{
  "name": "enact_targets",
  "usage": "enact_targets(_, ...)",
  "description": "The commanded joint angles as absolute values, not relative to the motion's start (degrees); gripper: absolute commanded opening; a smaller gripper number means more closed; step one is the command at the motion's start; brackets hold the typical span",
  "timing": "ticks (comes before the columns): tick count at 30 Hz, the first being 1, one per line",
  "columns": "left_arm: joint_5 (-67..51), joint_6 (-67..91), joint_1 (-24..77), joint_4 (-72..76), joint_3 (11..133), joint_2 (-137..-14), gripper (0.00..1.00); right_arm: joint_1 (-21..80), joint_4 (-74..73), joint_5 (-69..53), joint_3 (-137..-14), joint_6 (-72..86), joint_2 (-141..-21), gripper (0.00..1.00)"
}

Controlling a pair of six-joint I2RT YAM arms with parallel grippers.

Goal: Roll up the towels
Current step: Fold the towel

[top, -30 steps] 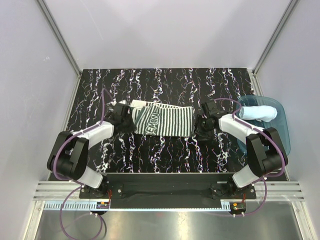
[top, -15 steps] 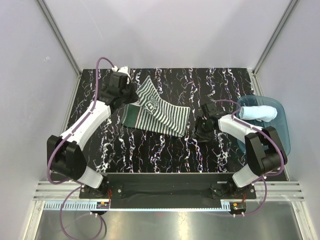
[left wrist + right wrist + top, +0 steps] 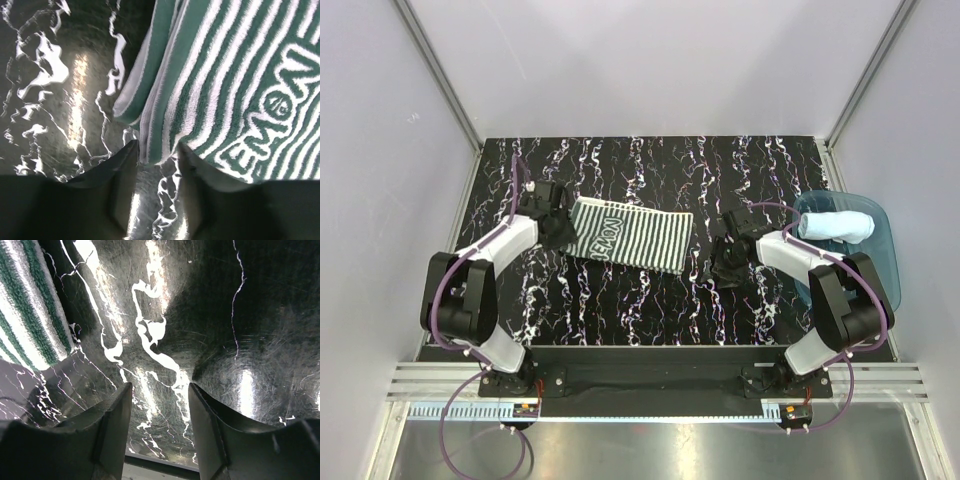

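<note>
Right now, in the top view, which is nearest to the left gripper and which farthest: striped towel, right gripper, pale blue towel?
1. striped towel, beside the left gripper.
2. right gripper, centre-right.
3. pale blue towel, far right, in the tray.

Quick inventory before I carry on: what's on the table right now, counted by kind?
Towels: 2, the striped towel lying unrolled and the pale blue towel rolled up inside the blue tray
Trays: 1
Total: 3
</note>
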State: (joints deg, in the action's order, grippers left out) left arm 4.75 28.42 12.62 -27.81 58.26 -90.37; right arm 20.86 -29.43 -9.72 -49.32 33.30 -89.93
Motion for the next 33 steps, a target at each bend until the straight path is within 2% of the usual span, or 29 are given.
enact_targets(1, 7.73, 30.06, 10.9, -25.74, 60.02, -91.4, 0.5, 20.92, -28.83, -10.72, -49.39, 32.17, -89.74, 0.55)
enact_targets(2, 8.26, 30.75, 10.29, -26.27, 60.29, -92.97, 0.7, 20.92, -28.83, -11.07, -49.39, 32.17, -89.65, 0.56)
enact_targets(3, 8.17, 31.2, 9.07, -26.45, 60.38, -93.51, 0.75, 20.83, -28.74, -11.42, -49.48, 32.17, -89.39, 0.56)
enact_targets(6, 10.98, 31.9, 8.61, -27.77, 60.38, -92.82, 0.83, 20.92, -27.52, -15.1, -49.48, 31.99, -87.02, 0.56)
enact_targets(13, 19.41, 30.94, 11.07, -31.54, 61.69, -85.34, 0.87, 20.83, -19.34, -23.89, -48.07, 34.8, -84.55, 0.65)
enact_targets(17, 25.64, 31.2, 14.84, -35.5, 63.37, -84.12, 0.87, 20.83, -17.14, -24.61, -50.79, 35.42, -86.92, 0.65)
enact_targets(25, 26.19, 30.06, 33.99, -31.64, 62.4, -80.41, 0.86, 20.83, -13.81, -23.64, -55.63, 36.47, -96.85, 0.61)
enact_targets(26, 26.28, 30.06, 35.49, -31.38, 62.49, -80.77, 0.86, 20.92, -13.02, -23.64, -55.55, 36.82, -97.73, 0.59)
enact_targets(29, 25.49, 31.55, 39.54, -30.76, 63.45, -83.05, 0.85, 21.01, -9.24, -24.08, -54.76, 38.14, -100.72, 0.46)
enact_targets(33, 25.22, 33.13, 43.33, -30.59, 64.33, -84.99, 0.84, 24.77, -9.31, -21.46, -53.62, 38.14, -102.22, 0.25)
